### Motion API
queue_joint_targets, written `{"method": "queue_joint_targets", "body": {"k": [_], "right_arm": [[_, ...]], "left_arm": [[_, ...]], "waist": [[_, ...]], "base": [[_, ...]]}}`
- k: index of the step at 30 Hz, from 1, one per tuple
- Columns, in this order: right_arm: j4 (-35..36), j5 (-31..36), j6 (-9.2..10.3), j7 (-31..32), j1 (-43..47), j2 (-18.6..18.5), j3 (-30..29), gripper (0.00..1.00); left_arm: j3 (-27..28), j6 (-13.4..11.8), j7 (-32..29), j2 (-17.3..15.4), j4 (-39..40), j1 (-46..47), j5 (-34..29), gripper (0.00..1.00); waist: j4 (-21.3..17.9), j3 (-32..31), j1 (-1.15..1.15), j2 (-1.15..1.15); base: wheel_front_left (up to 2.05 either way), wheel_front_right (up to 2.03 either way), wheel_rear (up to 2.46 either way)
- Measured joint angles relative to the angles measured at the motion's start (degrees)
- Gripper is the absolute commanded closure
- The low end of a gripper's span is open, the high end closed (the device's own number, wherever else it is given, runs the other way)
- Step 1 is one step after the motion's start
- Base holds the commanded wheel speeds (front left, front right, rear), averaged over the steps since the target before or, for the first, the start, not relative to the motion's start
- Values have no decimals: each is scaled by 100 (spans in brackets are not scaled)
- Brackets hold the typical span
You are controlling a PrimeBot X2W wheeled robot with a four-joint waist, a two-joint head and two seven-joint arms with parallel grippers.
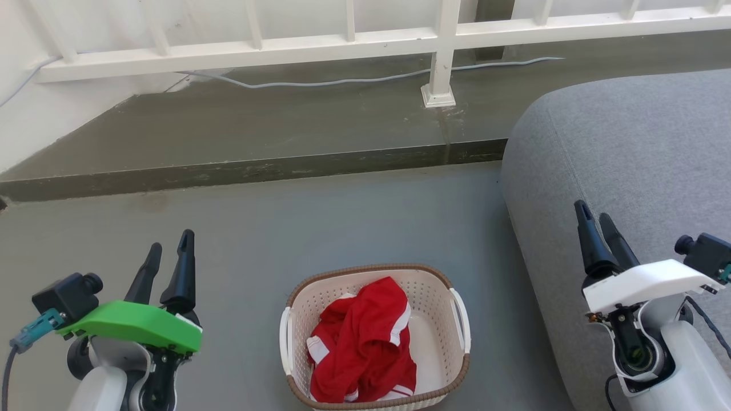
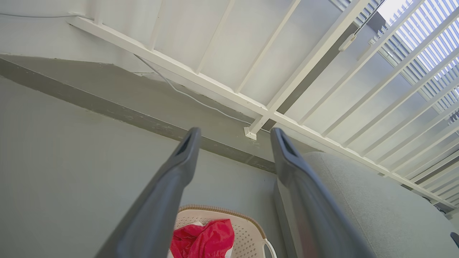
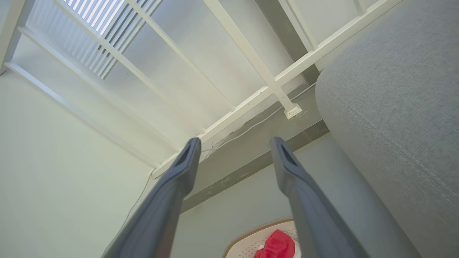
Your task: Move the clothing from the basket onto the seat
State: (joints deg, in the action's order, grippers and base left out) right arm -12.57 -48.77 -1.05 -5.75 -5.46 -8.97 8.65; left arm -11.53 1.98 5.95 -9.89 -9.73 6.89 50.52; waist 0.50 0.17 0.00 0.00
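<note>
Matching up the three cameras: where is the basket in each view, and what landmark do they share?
Head view: basket bottom centre, left of the seat.
Left wrist view: basket at bottom edge, near centre.
Right wrist view: basket at bottom edge, just right of centre.
Shared landmark: the railing post foot.

You get bright, soft daylight with faint shadows; in the left wrist view the blinds (image 2: 423,32) glare at upper right.
</note>
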Motion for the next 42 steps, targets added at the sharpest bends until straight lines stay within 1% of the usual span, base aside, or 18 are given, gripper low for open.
{"method": "queue_joint_targets", "body": {"k": [1,7,20,26,31,35,36,42], "right_arm": [[0,0,0,0,0,0,0,0],[9,511,118,-135,-4,-29,175,0],[-59,1508,320,-387,-2,-64,487,0],[-143,1882,377,-494,-2,-87,598,0],[-212,2228,467,-583,-1,-98,682,0],[-281,2494,480,-648,-1,-110,735,0],[-298,2548,523,-690,-1,-111,756,0],[-363,2905,578,-802,-1,-112,840,0]], "left_arm": [[0,0,0,0,0,0,0,0],[-179,-78,123,2,4,11,-366,0],[-517,-259,376,-5,-46,14,-1263,0],[-602,-350,445,-8,-86,19,-1571,0],[-719,-409,477,-9,-126,23,-1775,0],[-787,-459,495,-9,-196,25,-2060,0],[-816,-463,497,-12,-211,26,-2094,0],[-956,-543,577,-30,-244,53,-2472,0]], "waist": [[0,0,0,0],[6,0,0,0],[26,12,0,0],[31,20,0,0],[36,22,0,0],[36,19,0,0],[36,18,0,0],[37,14,0,0]], "base": [[0,0,0],[0,0,0],[0,0,0],[0,0,0],[0,0,0],[0,0,0],[0,0,0],[0,0,0]]}}
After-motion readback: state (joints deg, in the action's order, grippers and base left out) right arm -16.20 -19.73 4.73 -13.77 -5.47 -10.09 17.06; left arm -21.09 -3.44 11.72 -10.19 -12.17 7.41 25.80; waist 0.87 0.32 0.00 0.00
